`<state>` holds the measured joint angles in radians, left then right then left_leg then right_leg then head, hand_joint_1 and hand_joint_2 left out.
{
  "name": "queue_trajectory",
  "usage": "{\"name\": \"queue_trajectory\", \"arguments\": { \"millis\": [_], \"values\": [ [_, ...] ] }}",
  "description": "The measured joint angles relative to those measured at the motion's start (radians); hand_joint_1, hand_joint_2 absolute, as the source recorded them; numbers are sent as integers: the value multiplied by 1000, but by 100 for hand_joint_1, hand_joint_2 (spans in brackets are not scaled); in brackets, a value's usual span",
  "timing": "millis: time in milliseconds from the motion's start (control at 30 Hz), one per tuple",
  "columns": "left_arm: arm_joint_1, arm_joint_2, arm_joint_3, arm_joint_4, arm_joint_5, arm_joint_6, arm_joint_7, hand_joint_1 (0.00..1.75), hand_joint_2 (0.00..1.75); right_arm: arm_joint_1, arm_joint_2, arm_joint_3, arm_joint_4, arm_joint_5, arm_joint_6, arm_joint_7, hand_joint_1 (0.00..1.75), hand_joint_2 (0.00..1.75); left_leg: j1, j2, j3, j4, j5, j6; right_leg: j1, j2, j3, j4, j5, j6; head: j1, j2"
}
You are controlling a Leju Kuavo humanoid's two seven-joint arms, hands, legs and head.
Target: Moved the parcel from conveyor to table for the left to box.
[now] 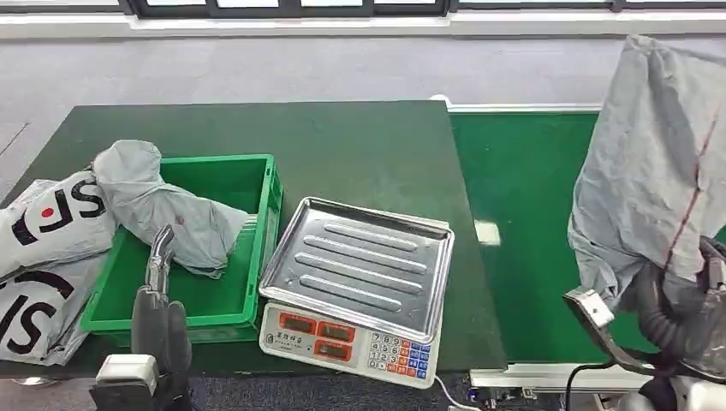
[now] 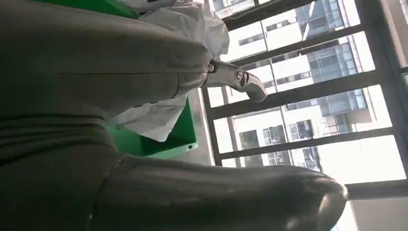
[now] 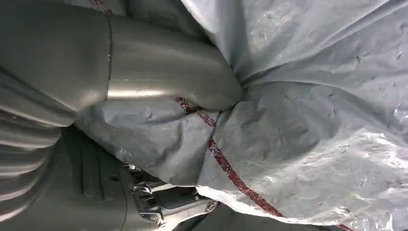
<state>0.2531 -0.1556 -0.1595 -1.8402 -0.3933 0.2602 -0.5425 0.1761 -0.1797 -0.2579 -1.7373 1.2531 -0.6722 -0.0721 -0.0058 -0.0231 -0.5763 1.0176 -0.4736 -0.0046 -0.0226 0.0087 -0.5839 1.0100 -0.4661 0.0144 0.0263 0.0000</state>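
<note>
One parcel [image 1: 655, 163], a grey plastic mailer with a thin red strip, hangs upright in the right hand [image 1: 685, 312] above the conveyor [image 1: 522, 223], lifted off the belt and not yet over the table [image 1: 360, 145]. In the right wrist view the thumb [image 3: 192, 86] presses into the crumpled film and gathers it into folds, so the hold is on bunched plastic rather than on anything firm inside. The left hand [image 1: 160, 282] hovers at the near edge of the crate [image 1: 265, 193], holding nothing, fingers loosely apart (the left wrist view shows one dark finger [image 2: 240, 82] stretched out clear of the thumb). A second grey mailer [image 1: 167, 205] lies draped over the crate's far-left corner, two white printed bags [image 1: 43, 257] lie on the table just beside it, and a scale [image 1: 360, 282] with a steel tray stands between crate and conveyor. The main risk appears to be slippage: slick film pinched in folds could slide through the fingers as the arm swings left, dropping the parcel back on the belt or at the seam between belt and table. A low swing could also drag the hanging bottom edge across the scale's tray and shove it, or set the parcel down there, away from the left hand.
</note>
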Motion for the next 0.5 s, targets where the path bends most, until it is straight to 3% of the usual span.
{"name": "queue_trajectory", "arguments": {
  "millis": [100,167,267,333,500],
  "values": [
    [2,0,0,0,0,5,-5,0,0,-10,3,2,0,-43,24,-29,175,175,0,0,-7,0,-1,0,0,0,2,0,-1,0,0,0],
    [-5,0,0,4,1,10,-12,0,0,-84,8,58,67,-201,96,-122,175,175,0,3,-6,-1,0,0,0,4,1,0,1,-2,0,0],
    [-19,0,0,12,2,9,-13,0,0,-160,27,138,147,-255,139,-183,175,175,1,5,-5,-1,1,0,1,6,2,0,1,-1,0,0],
    [-37,0,0,22,4,6,-11,0,0,-228,60,208,228,-282,158,-195,175,175,2,6,3,-1,4,-2,2,6,0,0,3,-3,0,0],
    [-97,-1,-7,63,15,-3,-12,0,0,-362,151,363,407,-356,215,-238,175,175,5,4,1,-1,7,-5,4,6,-2,1,6,-5,0,0]
  ]
}}
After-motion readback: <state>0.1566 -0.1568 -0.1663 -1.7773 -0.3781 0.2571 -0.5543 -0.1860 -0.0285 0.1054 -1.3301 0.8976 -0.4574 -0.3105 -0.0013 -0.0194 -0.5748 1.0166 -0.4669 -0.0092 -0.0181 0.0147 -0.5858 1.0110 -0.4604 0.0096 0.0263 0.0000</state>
